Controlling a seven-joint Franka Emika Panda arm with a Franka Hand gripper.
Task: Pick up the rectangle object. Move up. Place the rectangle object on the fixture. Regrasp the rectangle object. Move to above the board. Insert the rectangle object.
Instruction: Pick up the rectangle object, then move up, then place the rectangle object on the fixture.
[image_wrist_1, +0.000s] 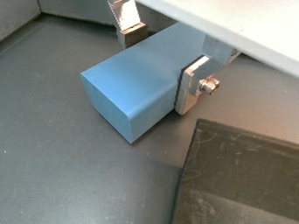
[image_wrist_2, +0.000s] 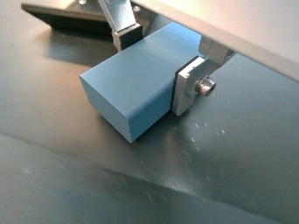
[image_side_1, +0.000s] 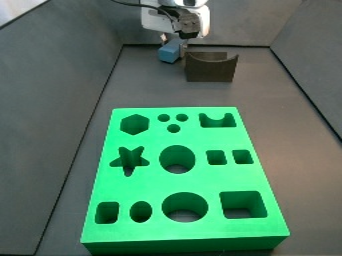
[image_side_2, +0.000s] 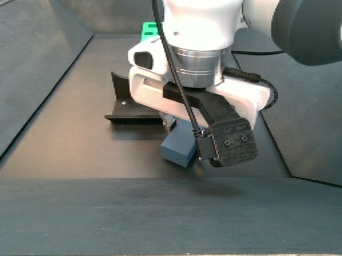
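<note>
Nearest your wrist cameras, the rectangle object (image_wrist_1: 138, 87) sits between the two silver fingers (image_wrist_1: 193, 85) of the hand (image_wrist_1: 162, 59). Both wrist views show a plate pressed flat against each side of the block (image_wrist_2: 135, 87), so you have the hand closed on it. Its lower end is at or just above the dark desk (image_wrist_1: 59, 157); contact cannot be confirmed.

In a side view the hand (image_side_2: 183, 140) hangs low under the white arm (image_side_2: 201, 40), with the blue block (image_side_2: 178, 148) showing beneath it. The fixture (image_side_2: 134, 100) stands just behind it, near but apart.

In a side view the block (image_side_1: 170, 53) is at the far end of the desk, just beside the fixture (image_side_1: 210, 66). The board (image_side_1: 178, 175) lies well apart, in the near half, cutouts facing up.
</note>
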